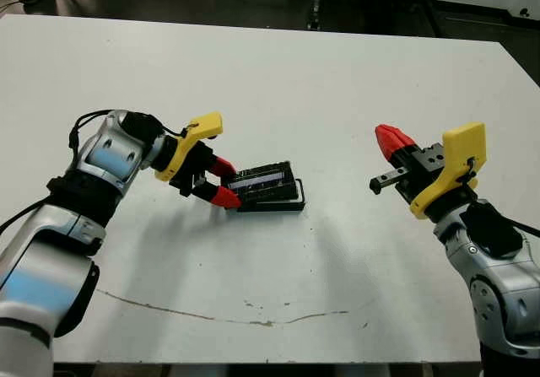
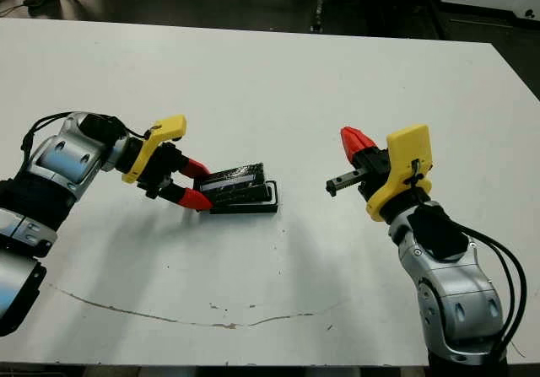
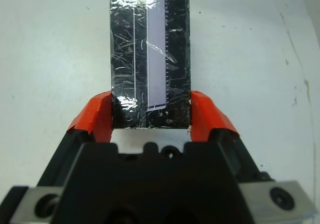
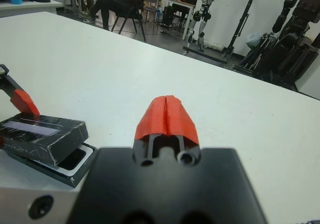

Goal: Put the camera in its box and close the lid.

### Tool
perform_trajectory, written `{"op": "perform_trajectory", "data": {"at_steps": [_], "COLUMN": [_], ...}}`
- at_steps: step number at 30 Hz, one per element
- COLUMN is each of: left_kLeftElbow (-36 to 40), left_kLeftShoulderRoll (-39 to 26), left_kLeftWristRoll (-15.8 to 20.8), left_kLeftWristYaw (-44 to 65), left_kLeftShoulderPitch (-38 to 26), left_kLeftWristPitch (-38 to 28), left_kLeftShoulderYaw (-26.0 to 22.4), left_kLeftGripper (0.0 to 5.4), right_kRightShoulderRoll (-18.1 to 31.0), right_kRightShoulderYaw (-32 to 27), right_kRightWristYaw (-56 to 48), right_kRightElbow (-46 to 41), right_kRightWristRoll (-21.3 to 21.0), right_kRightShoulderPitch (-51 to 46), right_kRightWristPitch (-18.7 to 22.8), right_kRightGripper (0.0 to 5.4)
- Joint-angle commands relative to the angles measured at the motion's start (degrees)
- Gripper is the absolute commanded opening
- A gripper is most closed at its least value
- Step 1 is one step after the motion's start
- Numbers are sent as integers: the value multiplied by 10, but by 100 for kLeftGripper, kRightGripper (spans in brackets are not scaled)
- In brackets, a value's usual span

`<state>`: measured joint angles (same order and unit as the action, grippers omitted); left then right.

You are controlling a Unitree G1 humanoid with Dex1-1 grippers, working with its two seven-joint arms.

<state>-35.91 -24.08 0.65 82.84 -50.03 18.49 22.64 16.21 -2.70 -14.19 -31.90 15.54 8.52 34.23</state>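
A: What sits closest to the head camera?

B: The right gripper (image 1: 390,159), raised above the table and well apart from the box (image 1: 274,204), on the box's right. Its two red tips are pressed flat together, nothing between them.

A: And the box itself?

B: It rests flat on the table, a shallow black tray with white lining. In the right wrist view a dark shape lies in its open part, but I cannot tell whether that is the camera.

A: Where is the lid?

B: The lid (image 1: 263,179) lies tilted over the box: its end toward the right gripper is lifted, the opposite end is down at the box. A pale stripe runs along its speckled glossy face.

A: Who lifts it?

B: The left gripper (image 1: 223,183), just beside the box on its left. Its fingers (image 3: 97,116) stand one lid-width apart, one pressed on each long edge of the lower end, clamping the lid.

A: Anything beyond the table?

B: A seated person (image 4: 112,1) far behind the box.
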Motion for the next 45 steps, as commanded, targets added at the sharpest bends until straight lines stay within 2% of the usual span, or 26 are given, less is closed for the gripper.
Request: {"op": "perform_trajectory", "data": {"at_steps": [1, 10, 13, 18, 32, 38, 45], "left_kLeftElbow": [-22, -49, -30, -2, 71, 67, 59], "left_kLeftShoulderRoll": [29, 46, 46, 47, 32, 29, 37], "left_kLeftWristRoll": [-14, -18, -24, -34, -28, -28, -54], "left_kLeftWristYaw": [-6, 6, -1, -15, -18, -19, -37], "left_kLeftShoulderPitch": [17, 10, 12, 22, 40, 45, 35], "left_kLeftWristPitch": [-12, -27, -13, -27, 4, -10, -10], "left_kLeftShoulderYaw": [21, 26, 30, 34, 34, 28, 49], "left_kLeftGripper": [317, 317, 317, 317, 317, 317, 317], "right_kRightShoulderRoll": [6, 2, 4, 5, 6, 4, 3], "right_kRightShoulderYaw": [-3, -5, -3, -2, -3, -1, -3], "right_kRightWristYaw": [1, 2, 0, 2, 3, 3, 4], "right_kRightElbow": [-5, -3, -1, -4, -3, -2, -3], "right_kRightWristRoll": [0, 4, 2, 1, -1, 0, 2], "right_kRightShoulderPitch": [-2, -2, -3, -3, -3, -2, -2], "right_kRightWristPitch": [9, 10, 3, 9, 7, 4, 8], "right_kRightGripper": [0, 0, 0, 0, 0, 0, 0]}}
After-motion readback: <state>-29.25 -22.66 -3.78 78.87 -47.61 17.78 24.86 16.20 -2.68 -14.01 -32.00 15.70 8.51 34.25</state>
